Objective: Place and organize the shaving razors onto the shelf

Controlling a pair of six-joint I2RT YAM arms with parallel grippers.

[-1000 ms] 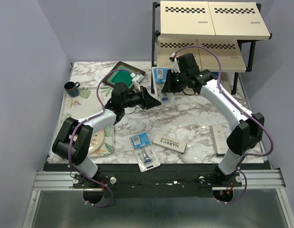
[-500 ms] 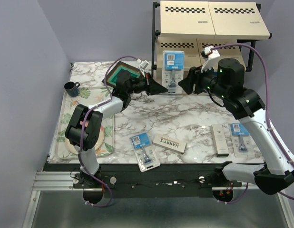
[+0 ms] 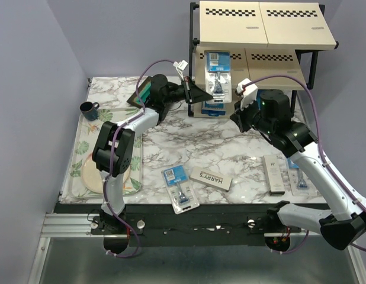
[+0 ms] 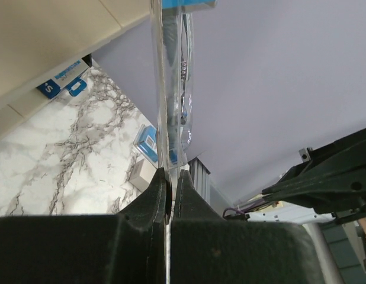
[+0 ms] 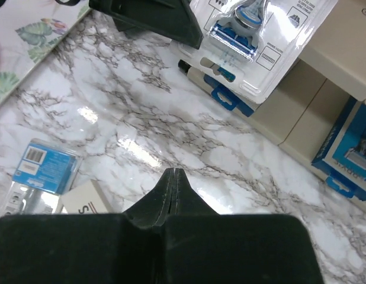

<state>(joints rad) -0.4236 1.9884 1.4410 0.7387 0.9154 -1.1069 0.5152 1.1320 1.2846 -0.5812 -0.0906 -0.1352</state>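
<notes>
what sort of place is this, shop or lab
Probably a lab test cell staged as a shop: two robot arms on a rail, a marble-look table walled in, a small shelf and retail razor packs.

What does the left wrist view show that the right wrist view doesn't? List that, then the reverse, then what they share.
Left wrist only: the clear blister pack seen edge-on, clamped between the fingers of the left hand, with the lilac wall behind.
Right wrist only: the held pack's razor face, the floral tray, and a second blister pack lying flat.
Both: the held pack, the left hand, the right hand shut on nothing, the marble table and the beige shelf.
</notes>
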